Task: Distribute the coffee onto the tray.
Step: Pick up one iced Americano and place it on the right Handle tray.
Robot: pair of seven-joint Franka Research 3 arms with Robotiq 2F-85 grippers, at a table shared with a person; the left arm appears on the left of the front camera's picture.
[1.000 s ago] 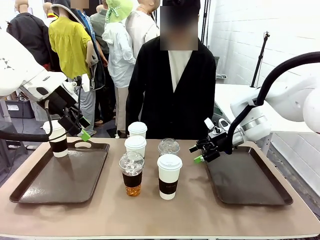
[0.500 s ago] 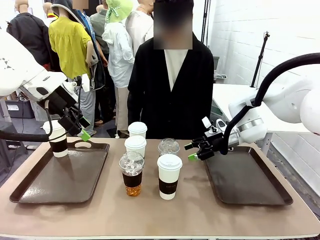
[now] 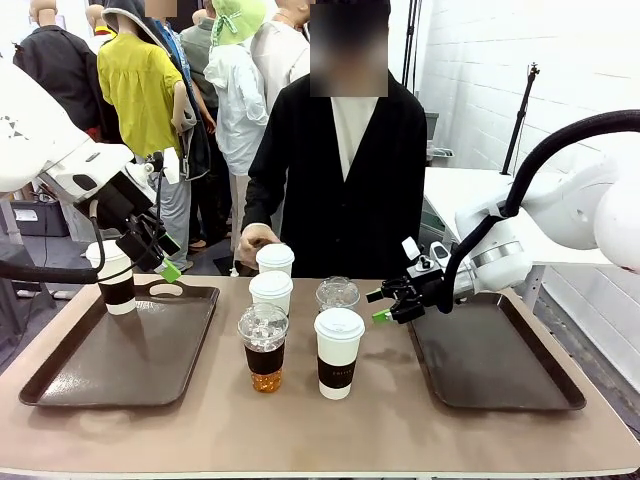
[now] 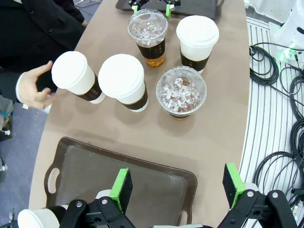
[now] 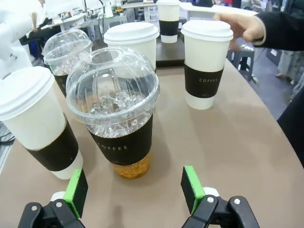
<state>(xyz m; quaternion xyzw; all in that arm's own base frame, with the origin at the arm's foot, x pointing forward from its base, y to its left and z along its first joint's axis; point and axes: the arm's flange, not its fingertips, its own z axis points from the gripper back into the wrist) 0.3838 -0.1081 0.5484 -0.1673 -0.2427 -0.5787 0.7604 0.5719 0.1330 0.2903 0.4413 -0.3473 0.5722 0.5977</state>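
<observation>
Five cups stand mid-table: white lidded cups (image 3: 275, 258) (image 3: 271, 292) (image 3: 339, 352) and iced dome-lidded cups (image 3: 338, 295) (image 3: 264, 345). Another white cup (image 3: 117, 278) stands at the far left corner of the left tray (image 3: 120, 360). My left gripper (image 3: 160, 258) hangs open beside that cup, above the tray (image 4: 118, 175), and holds nothing (image 4: 176, 187). At the right tray's (image 3: 495, 355) far-left corner my right gripper (image 3: 385, 305) is open. It points at the nearest iced cup (image 5: 114, 109), a short gap away (image 5: 135, 192).
The person stands at the far side with a hand (image 3: 258, 238) by the rearmost white cup (image 5: 206, 61). The hand (image 4: 35, 90) is off the table edge in the left wrist view. Cables (image 4: 275, 95) lie on the floor beside the table.
My right gripper has moved left, off the right tray towards the cups. The person's hand has come up to the rearmost white cup. The left arm has not moved.
</observation>
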